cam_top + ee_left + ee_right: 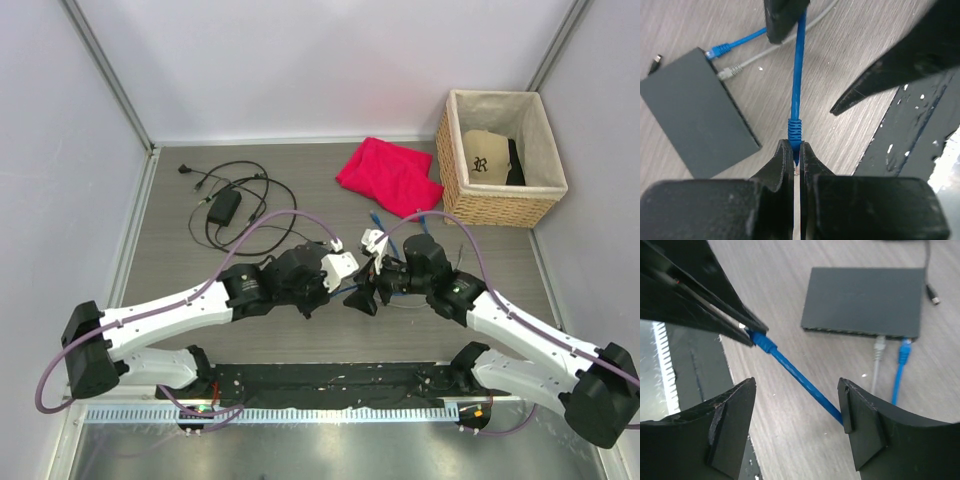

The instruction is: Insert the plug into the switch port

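At the centre of the grey wood-grain table (865, 30), the left gripper (796, 152) is clenched on the blue moulded plug (795, 131). The plug's blue cable (798, 75) runs out between the spread fingers of the right gripper (796, 385), which grasps nothing. The flat dark grey rectangular switch (690, 110) lies on the table beside the held plug, near but apart, socket edge towards it. A grey cable (740, 66) and a second blue lead (740, 42) are plugged in at that edge's far end.

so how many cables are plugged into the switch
2: grey plug and blue plug, side by side at one end of the switch port edge; other edges unseen.
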